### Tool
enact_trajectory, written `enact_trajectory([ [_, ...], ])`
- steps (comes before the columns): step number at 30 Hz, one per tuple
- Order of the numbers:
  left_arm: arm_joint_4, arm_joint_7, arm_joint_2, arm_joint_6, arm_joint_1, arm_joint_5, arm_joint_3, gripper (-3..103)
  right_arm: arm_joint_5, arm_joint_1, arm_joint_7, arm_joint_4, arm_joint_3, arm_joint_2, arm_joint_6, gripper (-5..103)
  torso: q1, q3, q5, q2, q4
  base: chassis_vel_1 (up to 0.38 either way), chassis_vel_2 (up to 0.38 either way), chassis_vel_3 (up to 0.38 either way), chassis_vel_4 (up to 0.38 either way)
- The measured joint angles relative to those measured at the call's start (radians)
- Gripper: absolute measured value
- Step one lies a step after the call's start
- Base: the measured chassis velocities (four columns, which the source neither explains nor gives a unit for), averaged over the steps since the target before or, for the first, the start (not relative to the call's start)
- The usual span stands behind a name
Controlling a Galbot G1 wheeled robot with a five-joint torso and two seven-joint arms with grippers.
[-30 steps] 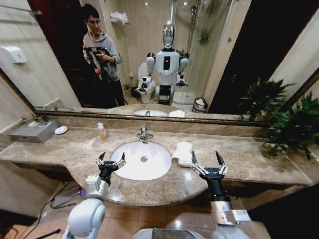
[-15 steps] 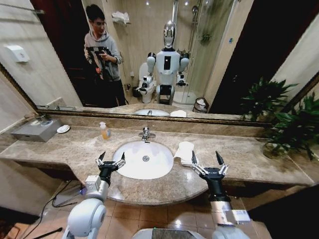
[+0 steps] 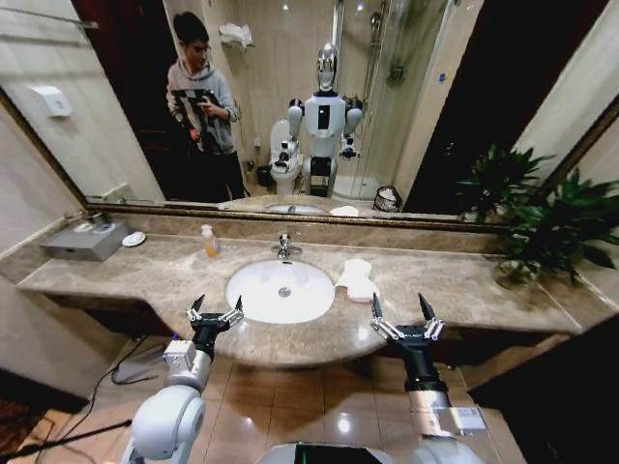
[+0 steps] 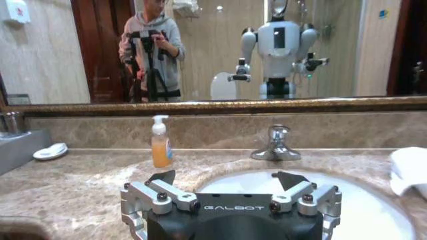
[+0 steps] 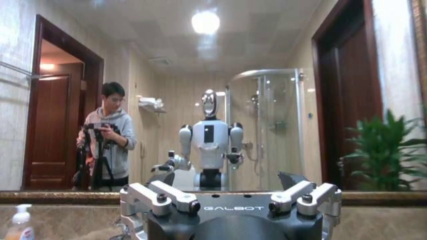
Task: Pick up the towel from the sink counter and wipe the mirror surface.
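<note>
Evidently the robot is backing away: both grippers, left [image 3: 214, 311] and right [image 3: 402, 315], are hovering spread apart and empty before the mottled beige marble sink counter [image 3: 464, 290]; the folded white terry towel [image 3: 357, 279] beside the basin is being left where it lies.

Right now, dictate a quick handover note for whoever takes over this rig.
Left tool: open, empty, held in front of the sink counter near the basin's front edge.
Right tool: open, empty, held in front of the counter, below the towel.
Towel: lying on the counter just right of the basin, set back down.
Mirror: on the wall behind the counter.
Done: towel used and put back.
Left: finish backing away from the counter.
</note>
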Motion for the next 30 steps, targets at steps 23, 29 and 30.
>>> enact_trajectory([
  [23, 0.0, 0.0, 0.0, 0.0, 0.0, 0.0, 0.0, 100, 0.0, 0.0, 0.0, 0.0, 0.0, 0.0, 0.0, 100, 0.0, 0.0, -0.0006, 0.0, 0.0004, 0.305, -0.308, -0.306, 0.303],
  [29, 0.0, 0.0, 0.0, 0.0, 0.0, 0.0, 0.0, 100, 0.0, 0.0, 0.0, 0.0, 0.0, 0.0, 0.0, 100, 0.0, 0.0, -0.0008, 0.0, -0.0004, 0.046, -0.033, -0.102, 0.078],
  [30, 0.0, 0.0, 0.0, 0.0, 0.0, 0.0, 0.0, 100, 0.0, 0.0, 0.0, 0.0, 0.0, 0.0, 0.0, 100, 0.0, 0.0, -0.0007, 0.0, -0.0001, 0.0, 0.0, 0.0, 0.0],
])
